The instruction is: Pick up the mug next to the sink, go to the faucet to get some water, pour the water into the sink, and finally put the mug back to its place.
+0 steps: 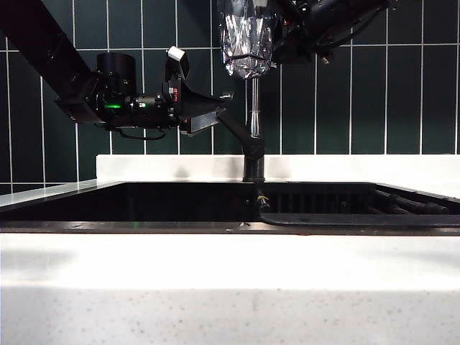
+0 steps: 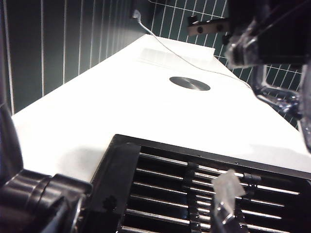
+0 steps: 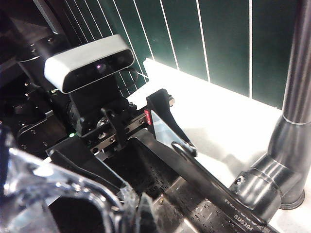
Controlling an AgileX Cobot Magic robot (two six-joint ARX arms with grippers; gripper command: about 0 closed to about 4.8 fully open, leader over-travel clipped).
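From the exterior view I see my right gripper (image 1: 277, 32) high at the top, clenched on the clear faceted glass mug (image 1: 246, 39); the mug hangs upright in the air in front of the tall thin grey metal faucet's upper part, its base lower than the pipe's top, well above the wide black rectangular sink (image 1: 144, 205); in the right wrist view the mug's clear rim (image 3: 58, 194) sits blurred in the near corner and I can't make out my own fingertips there; my left gripper (image 1: 212, 111) reaches in from the left at the faucet's dark angled lever handle (image 1: 233, 129), jaws spread wide and released; right wrist view shows that gripper (image 3: 131, 141) straddling the lever (image 3: 204, 179), one black finger (image 3: 167, 121) on each side; whether the pads actually touch the lever I can't tell; the faucet's dark cylindrical base stands on the white countertop (image 1: 359, 167) behind the sink; left wrist view shows the ribbed black rack section (image 2: 194, 189) of the sink, and a round metal disc (image 2: 189, 83) set in the counter beyond it.
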